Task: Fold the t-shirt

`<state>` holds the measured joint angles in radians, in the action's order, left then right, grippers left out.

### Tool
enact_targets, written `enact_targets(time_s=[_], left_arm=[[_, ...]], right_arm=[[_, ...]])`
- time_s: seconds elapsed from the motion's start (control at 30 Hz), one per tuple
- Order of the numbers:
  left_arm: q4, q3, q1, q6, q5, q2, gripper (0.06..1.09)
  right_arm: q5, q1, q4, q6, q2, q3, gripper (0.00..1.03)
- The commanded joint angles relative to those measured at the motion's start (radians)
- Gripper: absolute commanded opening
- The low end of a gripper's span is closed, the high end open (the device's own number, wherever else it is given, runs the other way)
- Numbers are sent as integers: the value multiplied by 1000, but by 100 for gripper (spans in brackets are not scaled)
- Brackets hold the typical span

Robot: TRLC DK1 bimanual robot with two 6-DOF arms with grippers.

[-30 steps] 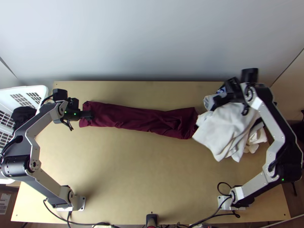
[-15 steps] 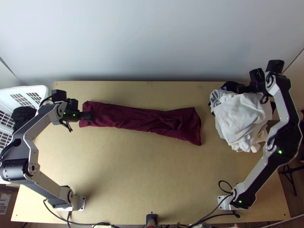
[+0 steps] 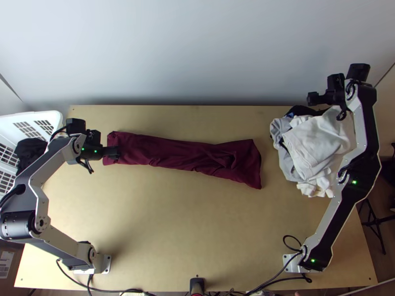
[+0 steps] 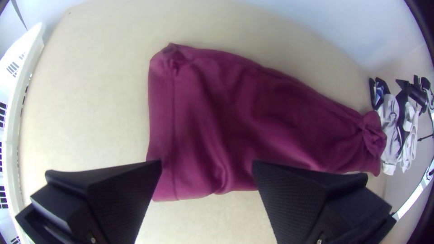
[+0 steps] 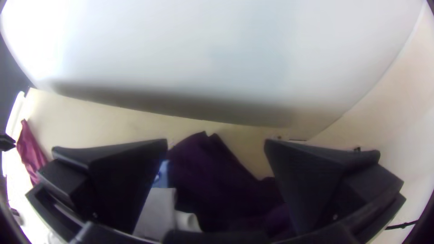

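T-shirt (image 3: 182, 154) lies in a long strip on the table (image 3: 187, 222), now free of the pulled-aside laundry pile (image 3: 321, 143), left jaws spread over one end, right jaws spread near pile, folding likely next.

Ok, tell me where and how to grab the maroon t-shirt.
Pinch the t-shirt by its seamed end near the white basket, probably best from above with the left gripper: that end lies fairly flat and straight-edged, while the other is rumpled, and the open fingers hang over it.
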<state>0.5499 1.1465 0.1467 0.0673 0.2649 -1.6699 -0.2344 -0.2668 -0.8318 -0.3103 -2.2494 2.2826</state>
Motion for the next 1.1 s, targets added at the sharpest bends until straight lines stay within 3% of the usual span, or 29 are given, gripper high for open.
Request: enact_targets(time_s=[0.0,0.1,0.17,0.33,0.53,0.7,0.77,0.83,0.97,1.07], left_arm=[[-5,-16,2,-1,2,9,102],[-4,-18,-2,-3,2,13,102],[-2,-25,-4,-3,2,16,102],[-4,-42,-1,2,2,30,102],[-2,-48,-1,5,2,39,102],[-2,-56,-2,2,2,44,102],[-2,-57,-2,2,2,48,102],[-2,-57,-2,0,2,52,102],[-2,-62,-2,3,2,56,102],[-2,-65,-2,2,2,58,102]], right_arm=[[-186,-14,-79,140,-1,11,100],[-302,-51,-67,255,-15,38,100],[-333,-58,-61,289,-10,48,100],[-329,-38,-33,254,44,40,100],[-209,-18,131,221,105,60,100],[-201,-9,120,218,109,74,100],[-249,-11,85,255,97,77,99],[-272,-3,2,237,83,64,99],[-270,12,-44,168,93,-12,83],[-270,26,-82,94,102,-52,55]])
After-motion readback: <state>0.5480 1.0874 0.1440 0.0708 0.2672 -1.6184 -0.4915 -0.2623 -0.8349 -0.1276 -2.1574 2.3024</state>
